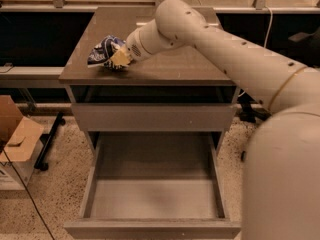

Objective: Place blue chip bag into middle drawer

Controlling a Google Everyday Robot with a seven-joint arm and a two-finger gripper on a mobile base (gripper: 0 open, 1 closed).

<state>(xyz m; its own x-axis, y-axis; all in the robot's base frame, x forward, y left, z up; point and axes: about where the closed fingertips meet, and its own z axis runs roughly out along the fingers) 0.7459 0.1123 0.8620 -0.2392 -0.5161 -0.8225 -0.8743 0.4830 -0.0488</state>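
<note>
The blue chip bag (103,51) is a crinkled dark-blue bag with white markings, at the left part of the brown cabinet top (170,64). My gripper (119,58) reaches in from the right, with its yellowish fingertips closed on the bag's right side. The bag looks slightly raised off the top. The middle drawer (155,199) is pulled fully open below, with a plain grey floor and nothing in it. It sits in front of and below the gripper.
A closed flat drawer front (152,117) sits just above the open drawer. A cardboard box (15,139) stands on the floor at the left, with a black cable beside it. My arm (240,59) crosses the cabinet's right side, and my body (285,179) fills the lower right.
</note>
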